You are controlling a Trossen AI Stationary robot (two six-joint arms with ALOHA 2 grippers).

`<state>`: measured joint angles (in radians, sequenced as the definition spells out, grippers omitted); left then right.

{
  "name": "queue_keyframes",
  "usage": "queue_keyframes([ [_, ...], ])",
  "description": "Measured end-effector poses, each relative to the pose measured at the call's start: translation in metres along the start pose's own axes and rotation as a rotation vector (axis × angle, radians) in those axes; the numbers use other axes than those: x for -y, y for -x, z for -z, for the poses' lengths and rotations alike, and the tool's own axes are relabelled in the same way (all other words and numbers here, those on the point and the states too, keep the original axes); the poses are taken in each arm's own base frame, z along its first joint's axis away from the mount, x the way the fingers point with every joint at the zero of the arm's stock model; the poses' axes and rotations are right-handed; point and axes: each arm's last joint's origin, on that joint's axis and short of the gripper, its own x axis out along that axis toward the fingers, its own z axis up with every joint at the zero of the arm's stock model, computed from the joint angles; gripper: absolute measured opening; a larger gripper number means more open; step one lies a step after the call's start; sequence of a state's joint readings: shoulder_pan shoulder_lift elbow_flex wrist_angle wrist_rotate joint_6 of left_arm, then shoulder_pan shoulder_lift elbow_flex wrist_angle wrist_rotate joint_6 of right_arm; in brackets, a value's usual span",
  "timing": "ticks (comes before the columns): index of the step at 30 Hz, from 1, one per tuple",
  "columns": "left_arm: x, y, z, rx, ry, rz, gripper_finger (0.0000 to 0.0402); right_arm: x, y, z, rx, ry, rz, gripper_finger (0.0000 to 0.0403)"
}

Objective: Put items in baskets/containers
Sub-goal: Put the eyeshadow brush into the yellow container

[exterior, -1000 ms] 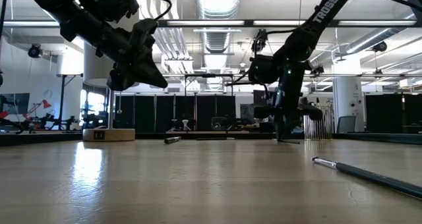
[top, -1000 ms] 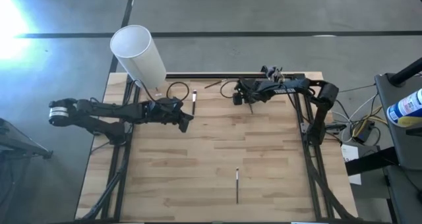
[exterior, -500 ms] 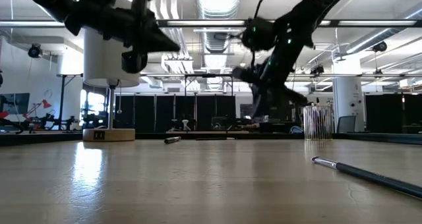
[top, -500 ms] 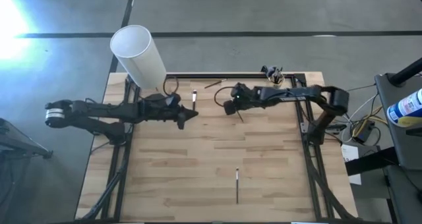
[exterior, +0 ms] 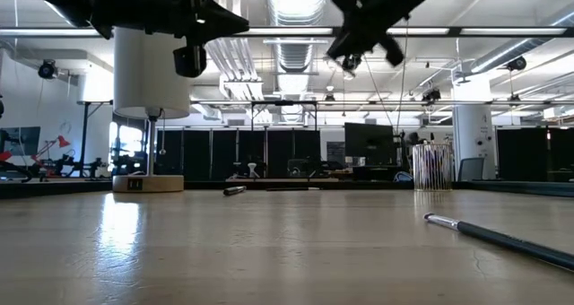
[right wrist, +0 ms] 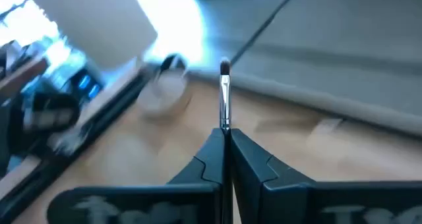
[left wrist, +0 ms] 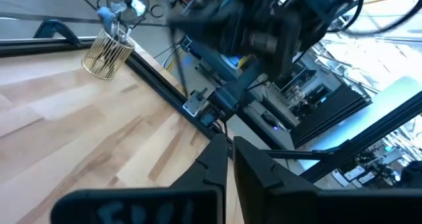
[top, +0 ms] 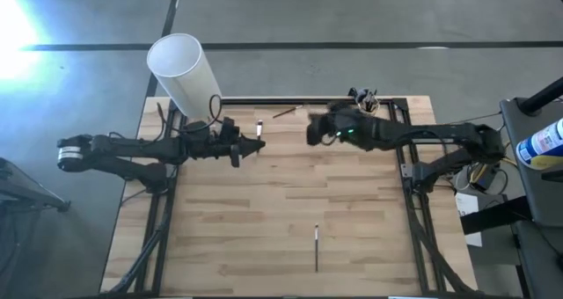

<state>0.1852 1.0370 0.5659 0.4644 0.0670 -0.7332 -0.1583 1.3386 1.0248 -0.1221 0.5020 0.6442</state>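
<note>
I see the pale wood-plank table (top: 264,211) carrying one dark stick (top: 317,247) near its front edge, a second stick (top: 259,128) and a third (top: 283,113) toward the back edge, the tall white cylinder (top: 183,73) at the back-left corner, and the small cup (top: 366,99) of sticks at back right.

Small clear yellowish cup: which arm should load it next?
Right. The right claw is shut on a thin dark-tipped stick, and the small clear yellowish cup stands nearer it; the left claw holds nothing.
</note>
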Motion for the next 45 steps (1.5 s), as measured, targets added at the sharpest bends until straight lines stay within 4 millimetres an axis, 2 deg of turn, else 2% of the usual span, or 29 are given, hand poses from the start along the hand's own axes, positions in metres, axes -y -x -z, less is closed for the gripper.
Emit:
queue_keyframes([
  [5,0.0,0.0,0.0,-0.003,-0.002,0.002,0.0023,0.019,0.035,-0.025,0.184,0.118,0.122,0.0008],
  [11,0.001,0.0,0.0,-0.018,-0.001,0.021,0.0023,0.076,0.053,-0.026,0.315,0.187,0.261,0.0008],
  [19,0.001,0.0,0.0,-0.015,-0.014,0.018,0.0023,0.156,0.044,0.004,0.55,0.236,0.431,0.0008],
  [26,0.001,0.0,0.0,-0.012,-0.024,0.015,0.0023,0.205,0.025,0.032,0.55,0.229,0.538,0.0008],
  [32,-0.001,0.0,0.0,-0.003,-0.048,-0.013,0.0023,0.225,0.008,0.048,0.534,0.238,0.559,0.0008],
  [37,-0.003,0.0,0.001,0.015,-0.055,-0.055,0.0023,0.233,-0.009,0.064,0.434,0.238,0.566,0.0009],
  [40,-0.005,-0.001,0.002,0.019,-0.055,-0.093,0.0023,0.234,-0.014,0.063,0.428,0.219,0.565,0.0019],
  [45,-0.007,-0.006,0.005,0.019,-0.072,-0.156,0.0023,0.23,-0.011,0.058,0.434,0.242,0.546,0.0062],
])
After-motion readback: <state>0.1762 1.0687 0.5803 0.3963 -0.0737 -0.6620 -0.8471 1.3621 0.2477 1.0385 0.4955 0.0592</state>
